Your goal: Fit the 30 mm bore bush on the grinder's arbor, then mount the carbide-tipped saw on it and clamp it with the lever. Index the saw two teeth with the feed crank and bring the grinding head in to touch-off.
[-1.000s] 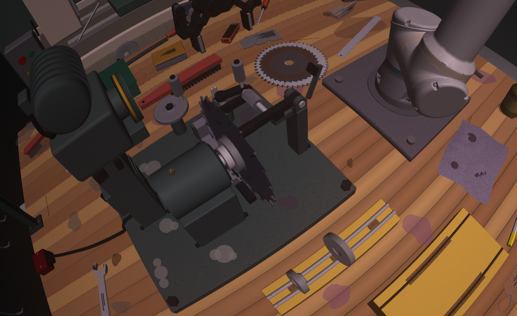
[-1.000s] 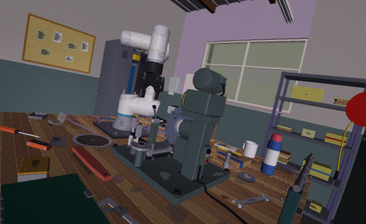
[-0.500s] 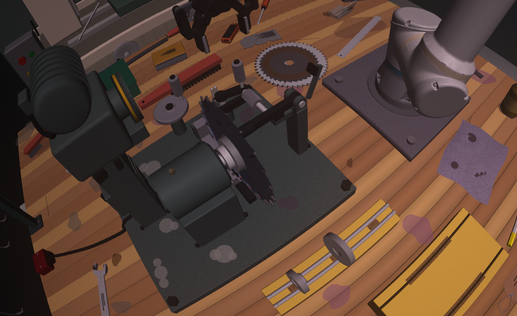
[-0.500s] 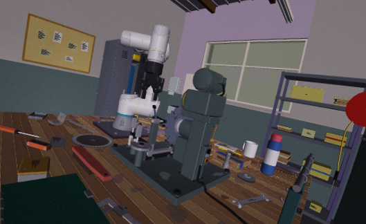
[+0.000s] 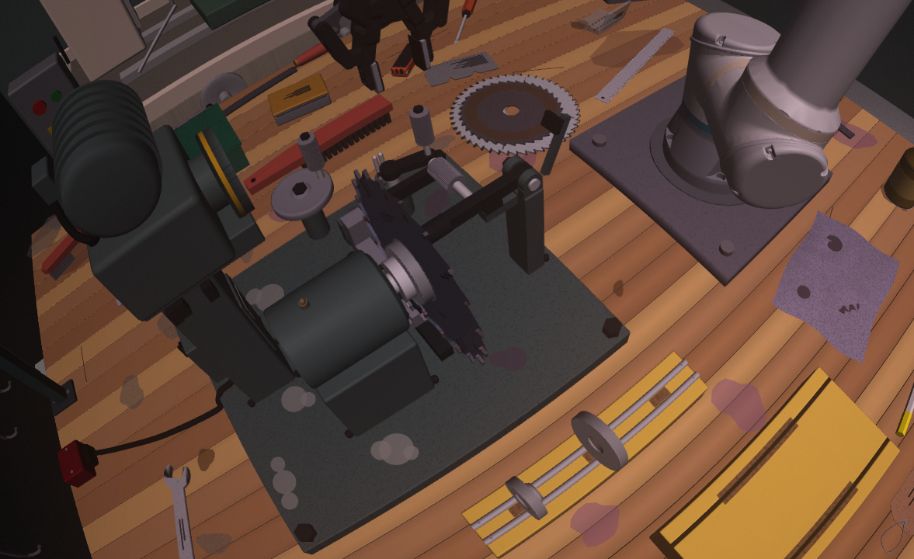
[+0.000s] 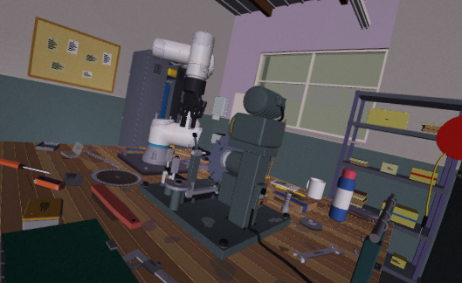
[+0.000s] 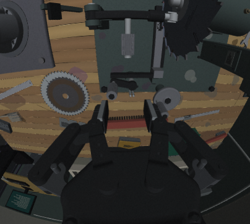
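On the dark base plate in the middle of the bench, the dark carbide-tipped saw point(image 5: 415, 268) sits on the grinder's arbor, next to the motor housing point(image 5: 338, 316). The clamp lever arm point(image 5: 474, 191) runs from its post to the saw's hub. The feed crank point(image 5: 300, 191) with its upright handle stands midway along the plate's far edge. The grinding head point(image 5: 140, 188) stands to the left of the saw, apart from it. My gripper point(image 7: 126, 116) hangs high above the bench beyond the plate's far edge, partly open and holding nothing.
A second, lighter saw blade point(image 5: 514, 115) lies flat on the bench past the plate, with a red brush point(image 5: 321, 142) and small tools beside it. The robot base point(image 5: 731, 132) stands to the right. A yellow rack point(image 5: 589, 448) with two bushes lies in front.
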`<state>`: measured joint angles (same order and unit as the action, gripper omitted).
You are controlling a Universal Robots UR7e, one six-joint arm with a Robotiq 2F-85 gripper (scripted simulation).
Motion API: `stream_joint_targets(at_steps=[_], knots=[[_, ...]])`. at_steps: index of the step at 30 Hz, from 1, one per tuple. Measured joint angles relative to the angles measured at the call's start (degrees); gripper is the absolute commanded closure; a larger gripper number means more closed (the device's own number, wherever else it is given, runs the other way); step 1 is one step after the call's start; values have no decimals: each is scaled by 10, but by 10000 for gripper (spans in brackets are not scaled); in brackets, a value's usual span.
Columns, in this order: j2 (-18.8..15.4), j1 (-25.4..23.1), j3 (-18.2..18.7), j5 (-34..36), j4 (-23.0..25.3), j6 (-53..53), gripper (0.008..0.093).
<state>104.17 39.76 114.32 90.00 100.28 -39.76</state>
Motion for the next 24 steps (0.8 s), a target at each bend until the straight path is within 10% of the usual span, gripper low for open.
stream_joint_targets(at_steps=[9,15,24], knots=[[1,0,-6,0,-9,0,484],[10,0,-105,0,-110,0,484],[-34,3,-141,0,-107,-3,484]])
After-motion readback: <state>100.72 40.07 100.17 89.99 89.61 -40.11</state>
